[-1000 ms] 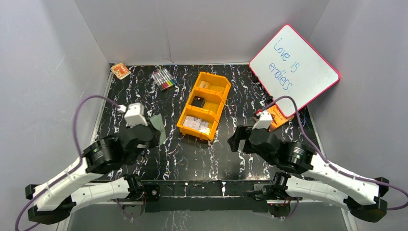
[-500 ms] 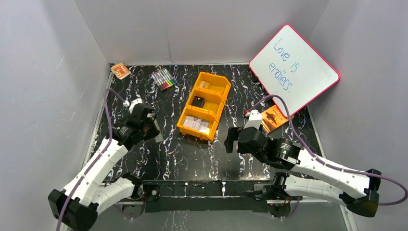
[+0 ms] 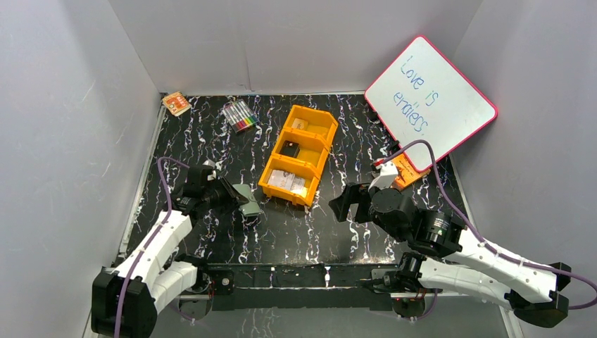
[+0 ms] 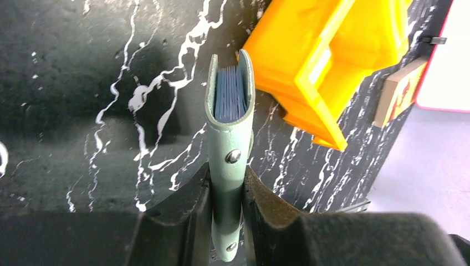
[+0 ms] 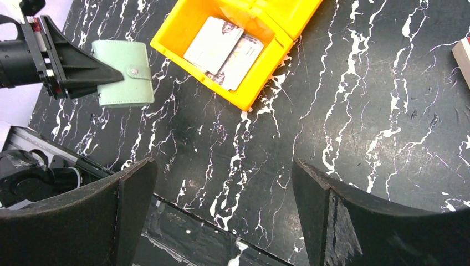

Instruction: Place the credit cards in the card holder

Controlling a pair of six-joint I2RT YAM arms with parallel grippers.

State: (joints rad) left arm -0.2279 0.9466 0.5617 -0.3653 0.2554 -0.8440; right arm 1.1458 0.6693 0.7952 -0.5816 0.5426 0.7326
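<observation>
Black marbled table (image 3: 211, 239), enclosed by grey walls, carries a whiteboard (image 3: 431, 98) at far right and an orange tray (image 3: 318, 123) at centre. Compared with one second earlier, the left arm has stretched forward and lowered. The left fingers (image 4: 191, 208) are clamped on the green card holder (image 4: 228, 138), which now sits just beside the tray's near-left corner instead of further left. The right fingers (image 5: 124, 199) stand spread wide and empty over bare table, with little change in position. Credit cards (image 5: 224, 49) lie in the tray's nearest compartment.
</observation>
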